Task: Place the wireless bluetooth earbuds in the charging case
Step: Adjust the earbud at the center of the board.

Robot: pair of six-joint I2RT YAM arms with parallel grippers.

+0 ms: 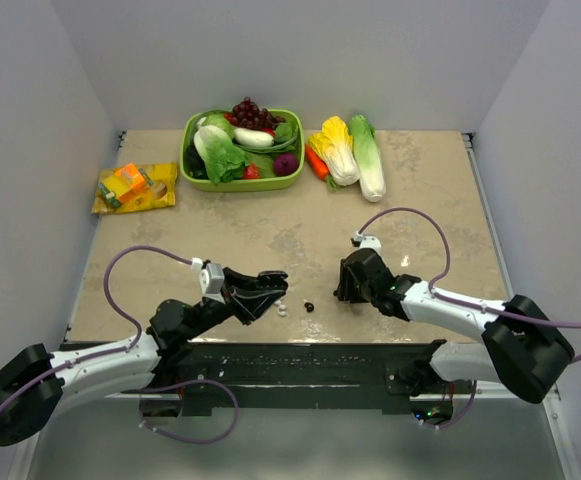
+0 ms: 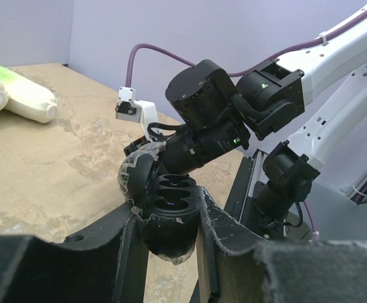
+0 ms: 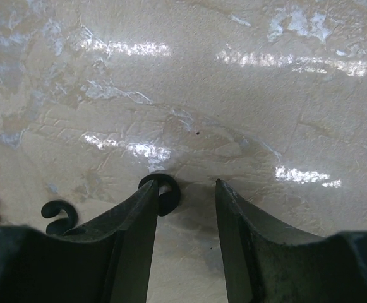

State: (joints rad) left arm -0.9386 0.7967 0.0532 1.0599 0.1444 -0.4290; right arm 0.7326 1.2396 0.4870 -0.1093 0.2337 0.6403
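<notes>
Left gripper [image 2: 169, 246]: we see it clamped on the black case [image 2: 170, 199], slots showing.
Right gripper [image 3: 184, 211]: jaws parted, black earbud [image 3: 167, 189] at one fingertip.
White earbuds [image 1: 282, 310]: lower centre, overhead view.

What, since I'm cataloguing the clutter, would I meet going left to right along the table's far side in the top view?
First the snack packets, then the green basket of produce, carrot, yellow-leafed cabbage, green cabbage.
</notes>
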